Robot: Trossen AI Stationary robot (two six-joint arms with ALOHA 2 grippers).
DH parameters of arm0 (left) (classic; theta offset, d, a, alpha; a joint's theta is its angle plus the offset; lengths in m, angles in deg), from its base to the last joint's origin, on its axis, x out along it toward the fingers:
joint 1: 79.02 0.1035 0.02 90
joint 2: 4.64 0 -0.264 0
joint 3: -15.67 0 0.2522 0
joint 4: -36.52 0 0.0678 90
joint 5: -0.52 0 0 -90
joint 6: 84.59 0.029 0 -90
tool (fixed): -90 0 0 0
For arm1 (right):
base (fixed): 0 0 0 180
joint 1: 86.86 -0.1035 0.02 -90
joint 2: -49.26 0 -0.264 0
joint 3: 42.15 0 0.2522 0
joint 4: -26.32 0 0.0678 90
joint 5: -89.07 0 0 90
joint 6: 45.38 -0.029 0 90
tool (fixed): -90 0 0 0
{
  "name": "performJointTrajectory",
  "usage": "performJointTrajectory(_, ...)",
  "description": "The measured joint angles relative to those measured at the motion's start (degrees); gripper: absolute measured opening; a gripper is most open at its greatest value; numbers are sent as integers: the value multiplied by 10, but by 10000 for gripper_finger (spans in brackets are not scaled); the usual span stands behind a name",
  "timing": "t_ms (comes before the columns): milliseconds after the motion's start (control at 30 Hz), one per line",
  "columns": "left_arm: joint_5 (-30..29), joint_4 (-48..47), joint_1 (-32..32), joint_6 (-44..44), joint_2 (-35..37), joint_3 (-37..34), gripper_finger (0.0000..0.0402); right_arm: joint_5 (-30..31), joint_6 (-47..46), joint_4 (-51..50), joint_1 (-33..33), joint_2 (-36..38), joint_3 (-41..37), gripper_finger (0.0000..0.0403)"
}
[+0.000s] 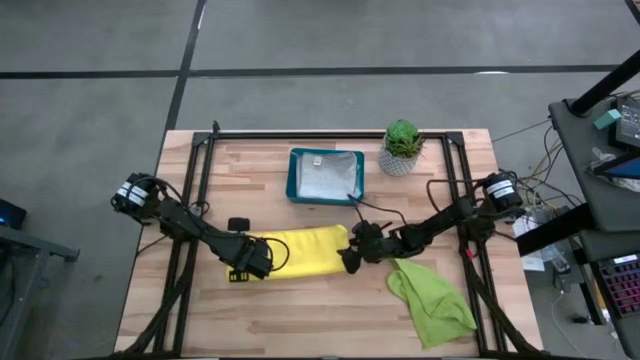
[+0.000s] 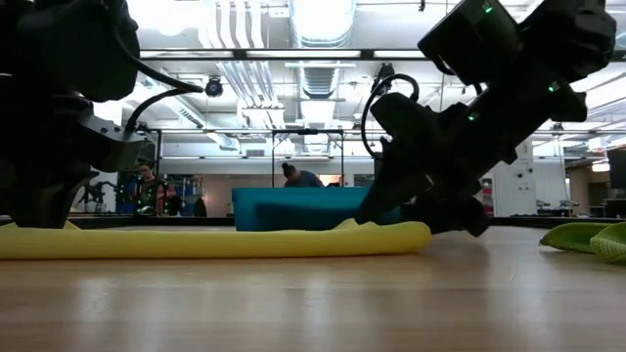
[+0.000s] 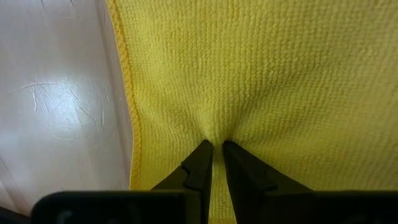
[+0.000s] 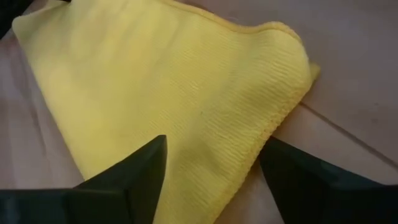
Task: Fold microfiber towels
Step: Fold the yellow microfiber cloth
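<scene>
Down at the table's middle lies a yellow towel [image 1: 305, 252], folded into a long flat band running from nine to three o'clock, its knit ribbed and its hemmed edge showing at the rounded end. The left gripper [image 3: 216, 163] sits at the band's nine o'clock end, its fingers pressed together and pinching a small pucker of the yellow cloth. The right gripper [image 4: 211, 171] stands at the three o'clock end, its fingers spread wide above that folded corner, with the cloth lying loose between them.

At about five o'clock from the yellow band, apart from it, a lime green towel [image 1: 430, 295] lies crumpled near the table's edge. Toward twelve o'clock sits a teal tray [image 1: 294, 176] with a pale grey towel [image 1: 328, 180] in it, and just to its three o'clock side a small potted plant [image 1: 401, 146].

The wooden table [image 1: 300, 320] is pale planks with a dark frame around it. Beyond it, in the low view, a bright hall with ceiling ducts shows, and two people [image 2: 298, 176] stand far off.
</scene>
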Motion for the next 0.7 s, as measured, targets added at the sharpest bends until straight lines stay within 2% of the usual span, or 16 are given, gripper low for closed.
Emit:
performJointTrajectory(333,-2,1,0,0,0,0,31,-14,13,64,12,-21,0,129)
performJointTrajectory(567,0,11,0,1,15,0,31,-12,52,62,16,-13,0,25)
performJointTrajectory(700,0,8,0,1,46,5,31,-14,61,22,17,11,0,12)
